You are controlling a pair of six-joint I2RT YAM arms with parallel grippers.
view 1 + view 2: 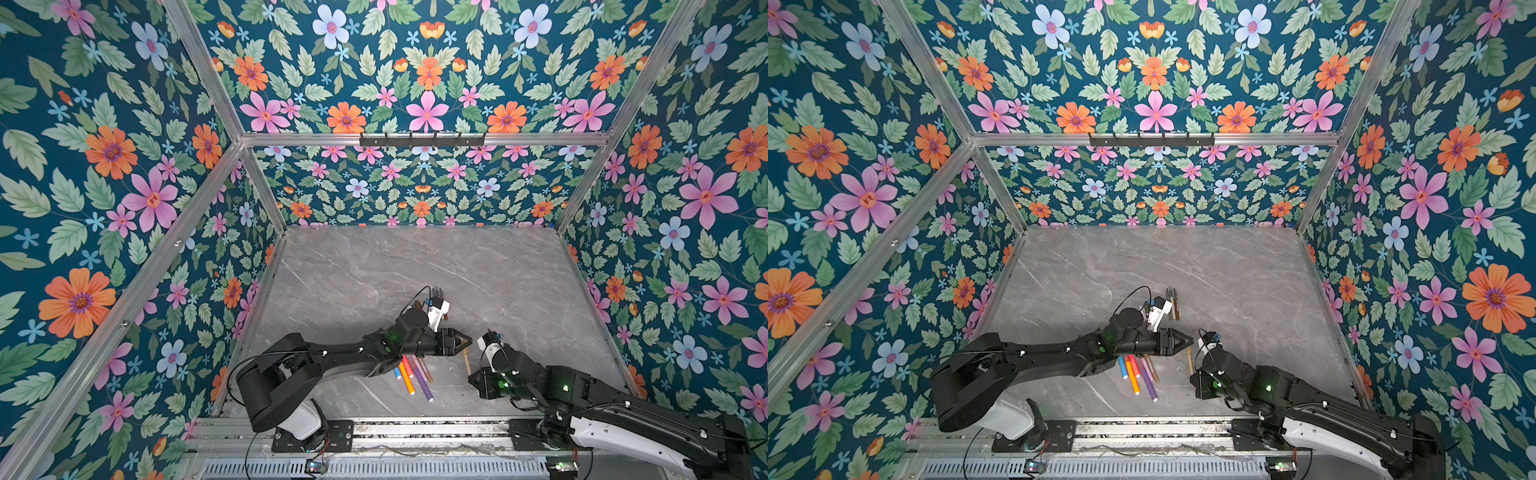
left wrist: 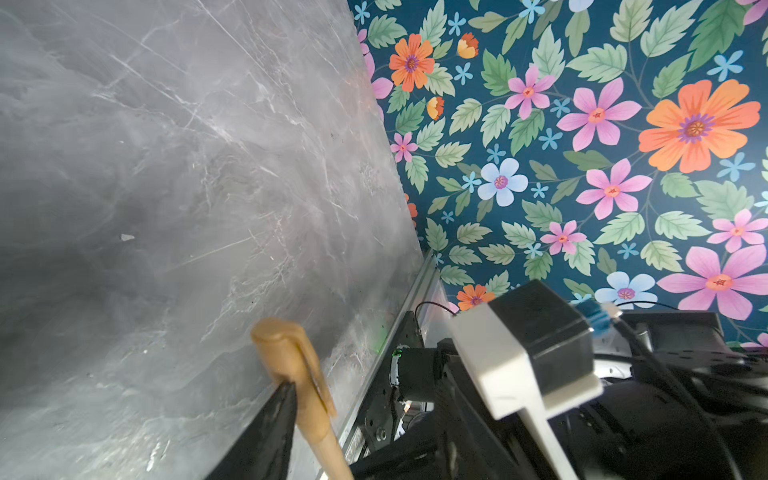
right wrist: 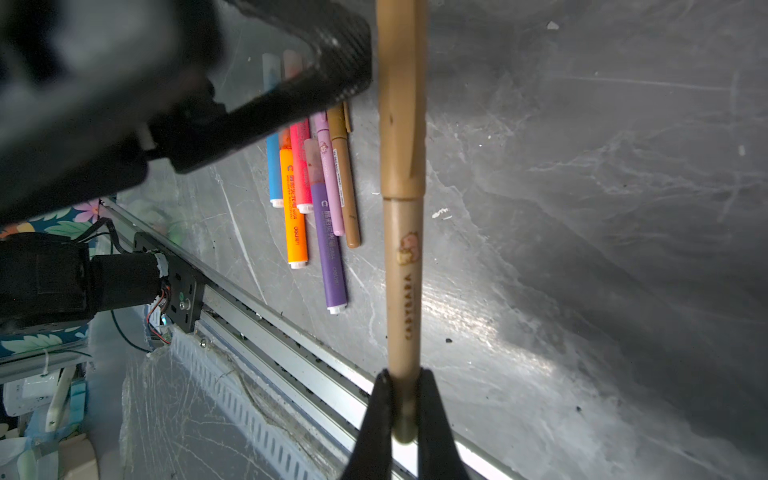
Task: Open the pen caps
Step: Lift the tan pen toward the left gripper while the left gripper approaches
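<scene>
My right gripper (image 3: 403, 399) is shut on the rear end of a tan pen (image 3: 401, 282), which it holds out over the grey table. The tan cap (image 3: 401, 124) is seated on the pen's other end. My left gripper (image 1: 467, 341) reaches in from the left and stands open at that cap. In the left wrist view the cap (image 2: 286, 357) rests against one black finger (image 2: 270, 436), and a gap shows on its other side. In both top views only a short stretch of the pen (image 1: 467, 361) shows between the two grippers.
Several capped markers (image 3: 316, 199) in blue, orange, red, purple, pink and brown lie side by side on the table (image 1: 415, 266) under the left arm. More pens (image 1: 1172, 305) lie farther back beside the left wrist camera. A metal rail (image 1: 415, 428) runs along the front edge, and floral walls close in the other sides.
</scene>
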